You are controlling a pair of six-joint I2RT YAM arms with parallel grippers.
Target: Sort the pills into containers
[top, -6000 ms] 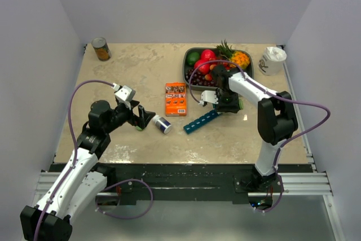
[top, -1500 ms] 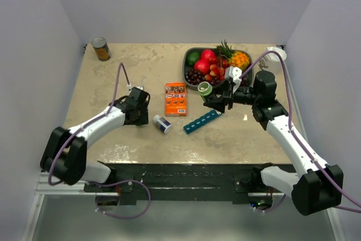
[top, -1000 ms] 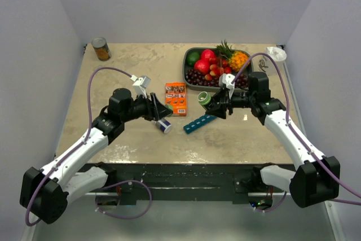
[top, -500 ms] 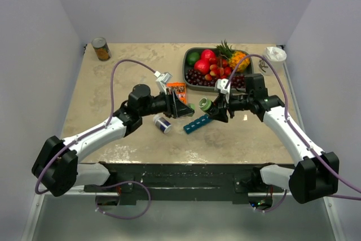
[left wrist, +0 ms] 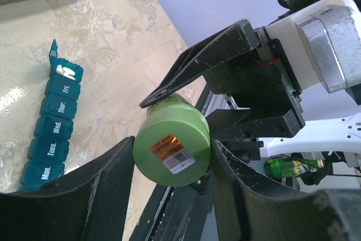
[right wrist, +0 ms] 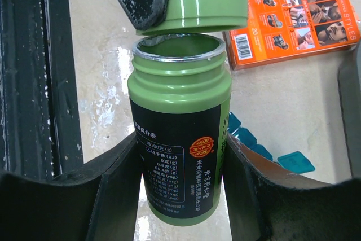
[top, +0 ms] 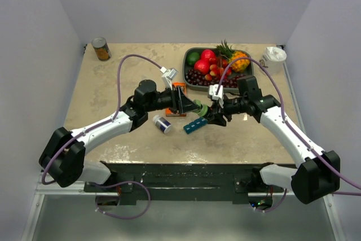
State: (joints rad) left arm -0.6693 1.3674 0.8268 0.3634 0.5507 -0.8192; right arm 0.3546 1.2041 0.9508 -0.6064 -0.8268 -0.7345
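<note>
My right gripper is shut on a green pill bottle with a black label, held tipped well over, mouth uncovered. The green cap sits tilted just off the mouth, and my left gripper is shut on it. In the top view the two grippers meet above the table's middle. The containers, a teal organiser strip, lie right below them, with one end lid flipped open. White pills show in the open end compartment.
An orange box lies partly under my left arm. A small white bottle lies on its side left of the strip. A grey fruit tray is behind, a tin can far left, a white cup far right.
Both arms have swung inward toward each other. The left gripper has come across from the white bottle's side to the green bottle's top. The right gripper has carried the bottle left, over the strip.
</note>
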